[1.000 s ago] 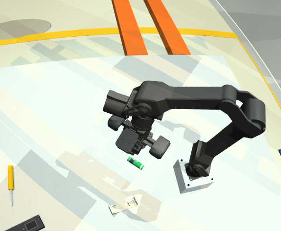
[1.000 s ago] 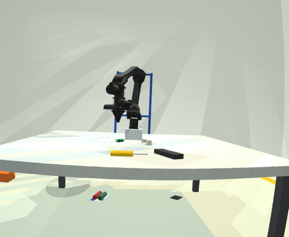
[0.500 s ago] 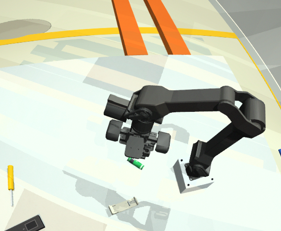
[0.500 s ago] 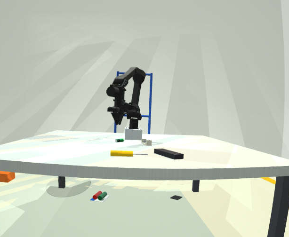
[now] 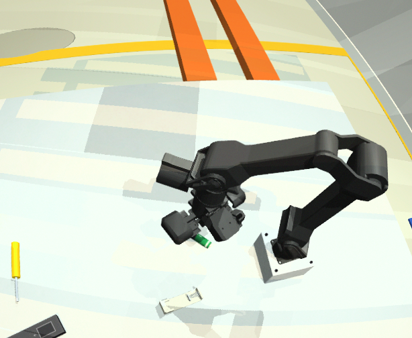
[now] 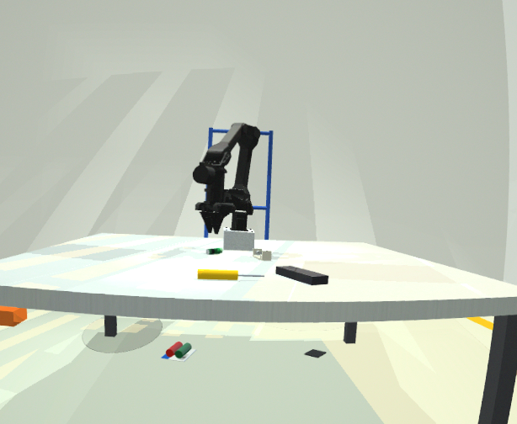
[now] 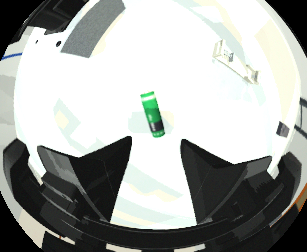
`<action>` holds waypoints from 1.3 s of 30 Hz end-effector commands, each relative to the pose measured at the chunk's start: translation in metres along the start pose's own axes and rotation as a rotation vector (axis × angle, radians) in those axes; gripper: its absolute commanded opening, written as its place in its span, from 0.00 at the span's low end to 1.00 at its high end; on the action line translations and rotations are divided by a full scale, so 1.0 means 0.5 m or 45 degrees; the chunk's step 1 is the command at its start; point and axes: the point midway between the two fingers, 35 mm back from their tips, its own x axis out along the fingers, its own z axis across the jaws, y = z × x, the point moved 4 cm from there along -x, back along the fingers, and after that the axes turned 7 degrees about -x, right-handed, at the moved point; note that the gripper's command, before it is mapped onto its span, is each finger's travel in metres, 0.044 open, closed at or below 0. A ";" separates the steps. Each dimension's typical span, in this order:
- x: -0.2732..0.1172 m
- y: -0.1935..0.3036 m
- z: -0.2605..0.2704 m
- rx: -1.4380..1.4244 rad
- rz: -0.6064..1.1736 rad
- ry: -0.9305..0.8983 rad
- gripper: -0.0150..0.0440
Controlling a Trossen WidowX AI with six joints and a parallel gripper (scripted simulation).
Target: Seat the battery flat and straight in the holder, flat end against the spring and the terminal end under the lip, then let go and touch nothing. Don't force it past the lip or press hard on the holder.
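The green battery [image 5: 202, 241] [image 6: 214, 251] [image 7: 152, 114] lies on its side on the table, with a black band near one end. My gripper [image 6: 212, 232] [image 7: 156, 142] is partly open and empty. It hangs above the table over the battery, its fingertips clear of it; in the top view the gripper body hides the fingertips and part of the battery's far end. The cream holder [image 5: 178, 302] [image 6: 262, 255] [image 7: 238, 68] lies apart from the battery, with nothing in it. Its spring [image 5: 193, 294] [image 7: 228, 55] shows at one end.
A yellow screwdriver [image 5: 15, 259] [image 6: 217, 274] and a black box-shaped device [image 5: 42, 328] [image 6: 301, 275] lie on the table beyond the holder, away from the arm. The arm's pale base block [image 5: 262, 259] [image 6: 238, 240] [image 7: 92, 30] stands near the battery and the holder.
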 end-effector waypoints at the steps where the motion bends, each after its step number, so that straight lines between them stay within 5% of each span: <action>1: 0.032 -0.016 0.005 -0.411 -0.023 -0.005 0.63; 39: 0.120 -0.016 0.005 -0.410 -0.023 -0.005 0.63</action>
